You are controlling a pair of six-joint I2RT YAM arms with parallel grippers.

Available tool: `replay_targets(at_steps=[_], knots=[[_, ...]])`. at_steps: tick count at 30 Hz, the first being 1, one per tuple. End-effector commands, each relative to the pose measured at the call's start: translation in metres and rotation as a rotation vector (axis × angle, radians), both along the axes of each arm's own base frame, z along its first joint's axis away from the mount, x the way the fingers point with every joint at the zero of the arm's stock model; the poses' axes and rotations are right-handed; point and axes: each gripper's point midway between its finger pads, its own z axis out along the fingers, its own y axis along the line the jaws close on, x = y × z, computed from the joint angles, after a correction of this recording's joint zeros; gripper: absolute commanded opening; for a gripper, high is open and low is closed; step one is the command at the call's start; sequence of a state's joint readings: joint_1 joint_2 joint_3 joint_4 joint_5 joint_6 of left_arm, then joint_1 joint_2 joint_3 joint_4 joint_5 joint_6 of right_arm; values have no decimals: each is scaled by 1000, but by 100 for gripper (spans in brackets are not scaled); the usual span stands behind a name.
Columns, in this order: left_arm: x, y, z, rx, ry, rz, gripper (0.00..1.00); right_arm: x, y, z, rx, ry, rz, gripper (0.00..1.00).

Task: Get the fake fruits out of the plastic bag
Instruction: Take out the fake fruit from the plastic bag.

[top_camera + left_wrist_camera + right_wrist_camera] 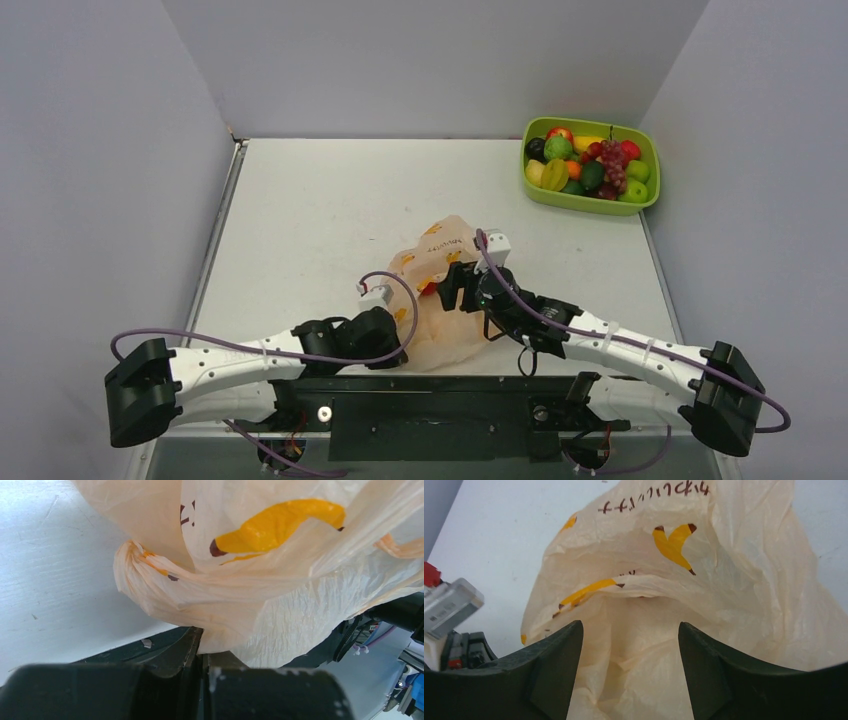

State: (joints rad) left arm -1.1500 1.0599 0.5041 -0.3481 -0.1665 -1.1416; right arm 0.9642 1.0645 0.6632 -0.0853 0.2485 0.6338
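At tabletop (320,210) centre, toward 6 o'clock: plastic bag (440,250), crumpled. Left hand (202,652) pressed together, pinching bag's edge; right hand (630,640) spread at bag's 3 o'clock. Fruits (590,160) in tray (645,205) at 1 o'clock

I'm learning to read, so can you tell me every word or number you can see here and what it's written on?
Plastic bag, right wrist view: one row of dark letters, upside down and crinkled, not readable.
Same bag, left wrist view: a few dark strokes cut by a fold, not readable.
Same bag, top view: tiny print, too small.
Green tray and fake fruits: no writing visible.
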Motion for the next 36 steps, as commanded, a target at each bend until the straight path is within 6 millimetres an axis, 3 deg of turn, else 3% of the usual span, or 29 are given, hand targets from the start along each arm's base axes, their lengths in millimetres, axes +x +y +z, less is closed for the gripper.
replay_targets(at_steps=[1, 6, 9, 14, 19, 30, 36], knots=[[4, 3, 7, -35, -6, 52, 0, -4, 15, 5, 73, -75, 24, 66], [3, 5, 12, -65, -7, 67, 0, -5, 24, -17, 43, -72, 38, 69], [4, 6, 15, -70, -15, 75, 0, 0, 29, -18, 38, -78, 30, 70], [6, 3, 18, -69, -17, 73, 0, 2, 44, -8, 112, -85, 39, 60], [7, -6, 20, -78, -8, 59, 0, 13, 49, -27, 99, -65, -9, 49], [7, -19, 24, -93, 3, 34, 0, 48, 53, -41, 160, -53, -87, 61], [7, -23, 26, -96, 6, 29, 0, 61, 56, -47, 209, -59, -117, 78]])
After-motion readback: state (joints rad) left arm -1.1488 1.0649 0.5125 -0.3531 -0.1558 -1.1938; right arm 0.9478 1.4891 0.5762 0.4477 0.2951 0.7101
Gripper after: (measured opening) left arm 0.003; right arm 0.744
